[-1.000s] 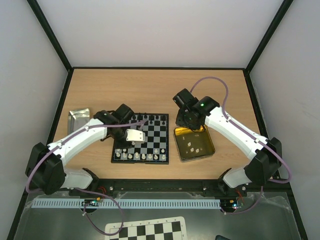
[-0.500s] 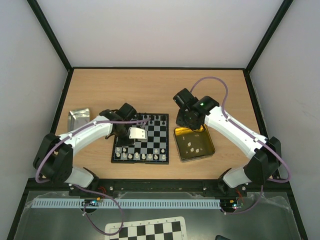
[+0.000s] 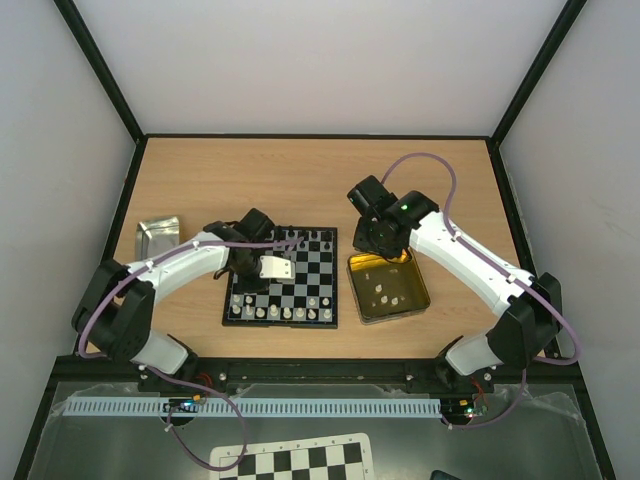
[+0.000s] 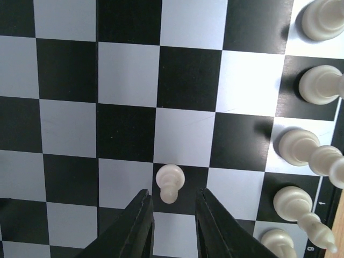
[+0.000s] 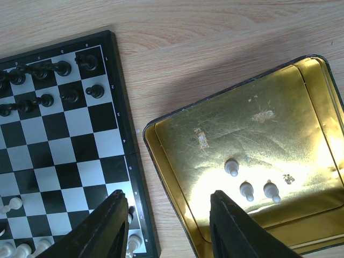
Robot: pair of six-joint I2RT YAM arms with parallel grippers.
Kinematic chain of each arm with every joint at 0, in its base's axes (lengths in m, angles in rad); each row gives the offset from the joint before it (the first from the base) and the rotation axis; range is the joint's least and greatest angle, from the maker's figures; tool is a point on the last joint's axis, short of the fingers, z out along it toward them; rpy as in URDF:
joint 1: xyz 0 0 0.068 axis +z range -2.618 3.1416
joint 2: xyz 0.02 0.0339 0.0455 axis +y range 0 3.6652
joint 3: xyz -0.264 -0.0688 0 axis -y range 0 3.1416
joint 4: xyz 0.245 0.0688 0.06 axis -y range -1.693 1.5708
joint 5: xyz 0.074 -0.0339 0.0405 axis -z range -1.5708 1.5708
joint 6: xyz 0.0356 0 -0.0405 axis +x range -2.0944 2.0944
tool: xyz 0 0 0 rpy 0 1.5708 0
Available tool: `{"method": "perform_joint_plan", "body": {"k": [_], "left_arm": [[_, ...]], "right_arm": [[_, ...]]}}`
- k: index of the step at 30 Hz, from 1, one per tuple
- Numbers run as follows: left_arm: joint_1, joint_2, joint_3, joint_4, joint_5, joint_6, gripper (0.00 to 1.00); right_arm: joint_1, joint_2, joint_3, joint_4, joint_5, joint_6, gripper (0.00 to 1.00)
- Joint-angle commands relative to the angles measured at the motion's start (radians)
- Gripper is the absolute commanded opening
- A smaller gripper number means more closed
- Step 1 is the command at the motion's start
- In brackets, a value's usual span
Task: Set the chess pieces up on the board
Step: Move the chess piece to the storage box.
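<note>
The board (image 3: 310, 272) lies mid-table between the arms. Black chess pieces (image 3: 300, 240) line its far rows and cream-white ones (image 3: 285, 313) its near rows. My left gripper (image 3: 268, 272) hovers over the board's left half. In the left wrist view a lone white pawn (image 4: 170, 181) stands on a black square just ahead of my left gripper (image 4: 172, 196); the jaws are narrowly open and touch nothing. White pieces (image 4: 319, 83) line that view's right edge. My right gripper (image 5: 168, 199) hangs open over the gold tin's left rim (image 5: 161, 161). Three white pawns (image 5: 246, 190) lie in the tin.
The gold tin (image 3: 420, 300) sits right of the board, almost touching it. A small silver tray (image 3: 157, 236) lies at the table's left. A printed checkered sheet (image 3: 295, 460) lies below the table's front edge. Black rails frame the table.
The left arm's elbow has swung in toward the board and its jaws have narrowed over the board's left half. The right arm has stayed put.
</note>
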Motion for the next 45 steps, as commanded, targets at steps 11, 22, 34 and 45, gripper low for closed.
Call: {"method": "perform_joint_plan", "body": {"k": [11,22,34,45], "left_arm": [[0.024,0.043,-0.023,0.075,-0.02,0.015,0.23],[0.028,0.05,-0.029,0.06,-0.008,0.018,0.2],[0.029,0.034,-0.047,0.046,0.001,0.021,0.14],[0.028,0.009,-0.054,0.037,0.002,0.02,0.11]], "right_arm": [[-0.008,-0.001,0.007,-0.03,0.027,-0.011,0.4],[-0.015,0.009,0.001,-0.025,0.027,-0.021,0.39],[-0.016,0.01,-0.031,-0.01,0.022,-0.026,0.39],[-0.016,0.014,-0.046,0.001,0.018,-0.027,0.39]]}}
